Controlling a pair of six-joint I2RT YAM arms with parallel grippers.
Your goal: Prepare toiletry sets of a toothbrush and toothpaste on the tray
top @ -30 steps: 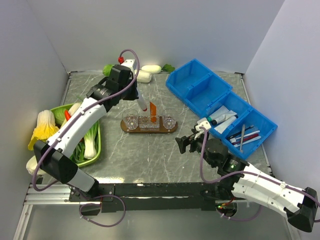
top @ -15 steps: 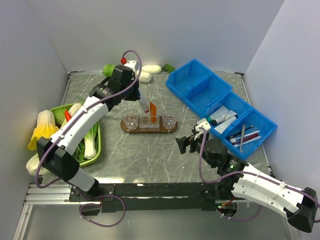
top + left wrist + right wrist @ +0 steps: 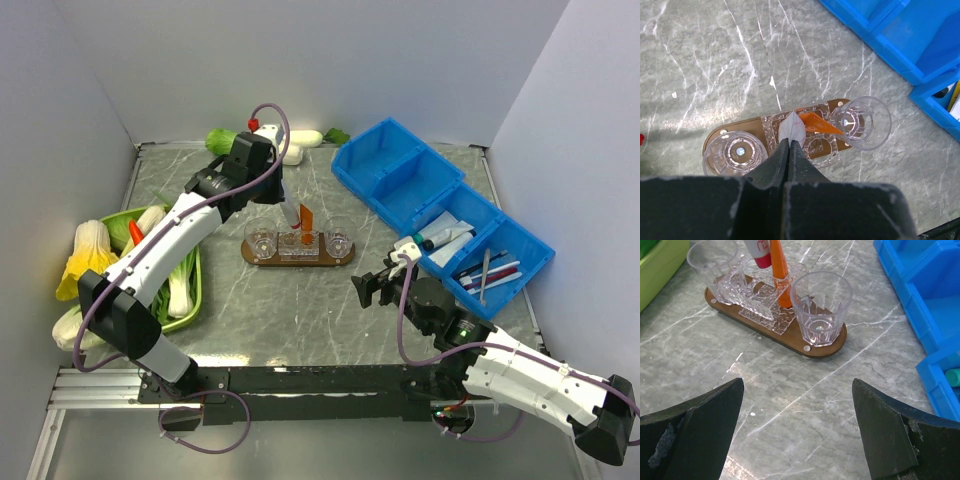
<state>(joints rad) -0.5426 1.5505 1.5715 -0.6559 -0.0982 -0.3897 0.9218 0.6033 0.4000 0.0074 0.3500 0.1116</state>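
The dark-brown tray (image 3: 248,251) lies mid-table with two clear cups (image 3: 262,238) (image 3: 338,240) and a clear holder between them. An orange toothpaste (image 3: 306,219) leans in that holder, and it also shows as the orange toothpaste (image 3: 816,123) (image 3: 780,275) in both wrist views. My left gripper (image 3: 284,201) (image 3: 790,143) is shut on the flat end of a white tube with a red lower end (image 3: 290,215) (image 3: 757,251), which hangs over the holder beside the toothpaste. My right gripper (image 3: 368,288) (image 3: 797,384) hovers open over bare table near the tray (image 3: 831,347). A white toothbrush (image 3: 484,272) lies in the blue bin.
Blue plastic bins (image 3: 400,180) run along the right side, with tubes and several sticks in the nearest compartments. A green dish (image 3: 190,300) of vegetables sits at the left. White and green items (image 3: 302,138) lie by the back wall.
My left gripper has shifted slightly right and down, bringing the white tube closer over the holder. The right arm has not moved.
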